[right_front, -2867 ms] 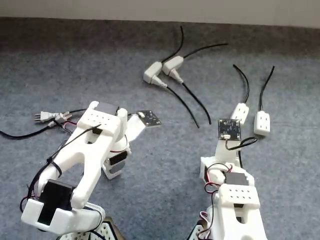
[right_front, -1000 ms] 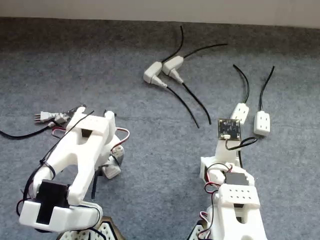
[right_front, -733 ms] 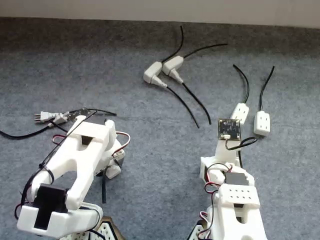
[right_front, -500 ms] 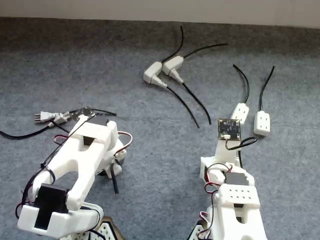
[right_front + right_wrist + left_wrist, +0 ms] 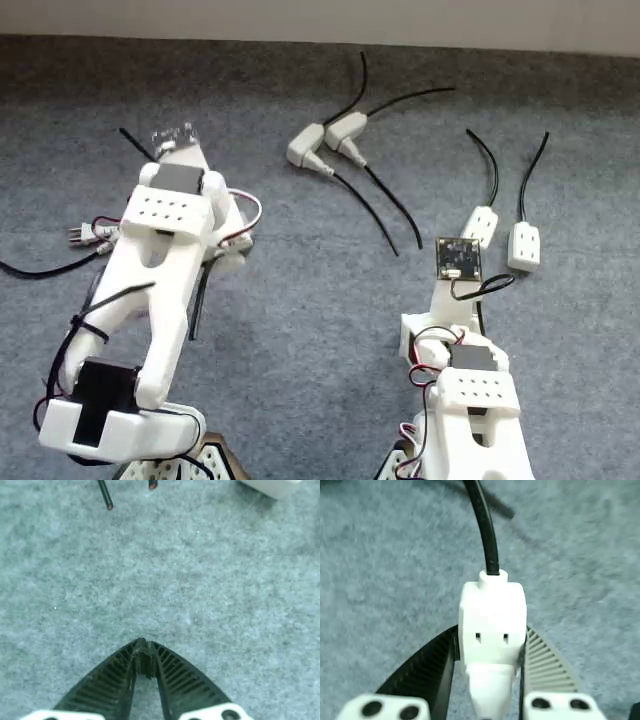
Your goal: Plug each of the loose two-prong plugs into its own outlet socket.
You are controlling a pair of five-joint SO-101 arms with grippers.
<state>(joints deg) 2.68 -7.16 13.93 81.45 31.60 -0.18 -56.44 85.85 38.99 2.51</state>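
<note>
Left gripper clamping a white outlet socket, centre of the left wrist view.

The outlet socket (image 5: 492, 605), with two small openings facing the camera and its black cord (image 5: 485, 530) running to the frame's top, sits pinched between the left gripper's (image 5: 490, 645) fingers above grey carpet (image 5: 300, 330). I judge it should go toward the joined pairs at the back of the high view, the plug still in its lower end and the cord slack. The right gripper (image 5: 146, 655), fingers closed on nothing, sits at lower right. A white plug sits in the socket's lower end, and the arm covers part of the loose plug at the high view's left edge.
</note>
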